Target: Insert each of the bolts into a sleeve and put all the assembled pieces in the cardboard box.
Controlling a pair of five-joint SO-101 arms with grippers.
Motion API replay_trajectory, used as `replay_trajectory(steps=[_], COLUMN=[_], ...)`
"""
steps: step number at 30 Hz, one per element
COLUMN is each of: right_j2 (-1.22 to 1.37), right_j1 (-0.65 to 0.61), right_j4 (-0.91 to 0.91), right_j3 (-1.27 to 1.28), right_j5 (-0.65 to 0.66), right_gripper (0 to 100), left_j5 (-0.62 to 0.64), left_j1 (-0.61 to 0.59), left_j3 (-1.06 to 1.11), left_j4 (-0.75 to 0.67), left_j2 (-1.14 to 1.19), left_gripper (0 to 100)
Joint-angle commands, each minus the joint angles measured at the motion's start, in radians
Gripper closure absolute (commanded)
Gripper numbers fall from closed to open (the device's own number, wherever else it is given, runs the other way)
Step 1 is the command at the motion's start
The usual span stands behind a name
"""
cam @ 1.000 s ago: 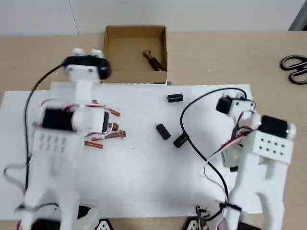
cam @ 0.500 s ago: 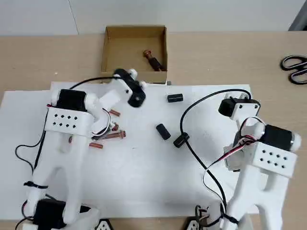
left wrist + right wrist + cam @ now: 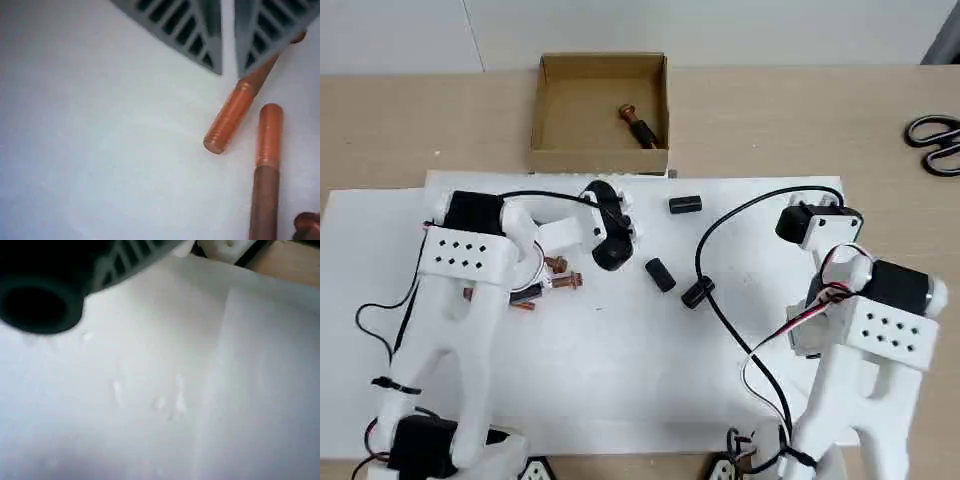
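Fingers (image 3: 190,25) (left, slightly parted) overlap one bolt (image 3: 234,111) — far end hidden.

Two white plastic arms (image 3: 450,330), black motors (image 3: 472,212), looping black cables (image 3: 701,250), grey ribbed hand (image 3: 229,70)

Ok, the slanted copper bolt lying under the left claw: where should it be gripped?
Probably take the slanted copper bolt at mid-shank, from above, left claw turned to straddle the slant: the flat-lying shaft is free there, while a second copper bolt lies close beside its threaded end.
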Motion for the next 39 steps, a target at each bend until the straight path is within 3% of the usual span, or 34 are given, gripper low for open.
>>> replay_trajectory(steps=[1, 18, 32, 39], right_j2=[-0.027, -0.027, -0.025, -0.025], right_j1=[0.012, 0.012, 0.012, 0.012], right_j4=[-0.008, -0.008, -0.008, -0.008], right_j3=[-0.003, -0.002, -0.002, -0.002], right_j5=[0.0, 0.0, 0.0, 0.0], right_gripper=[99.5, 99.5, 99.5, 99.5], left_j5=[-0.008, -0.006, -0.008, -0.008], left_j1=[0.006, 0.04, 0.061, 0.061], left_j3=[0.03, 0.166, 0.168, 0.168], left_j4=[-0.084, -0.333, -0.351, -0.439], left_j2=[-0.003, 0.1, 0.203, 0.292], left_gripper=[95, 93, 91, 91])
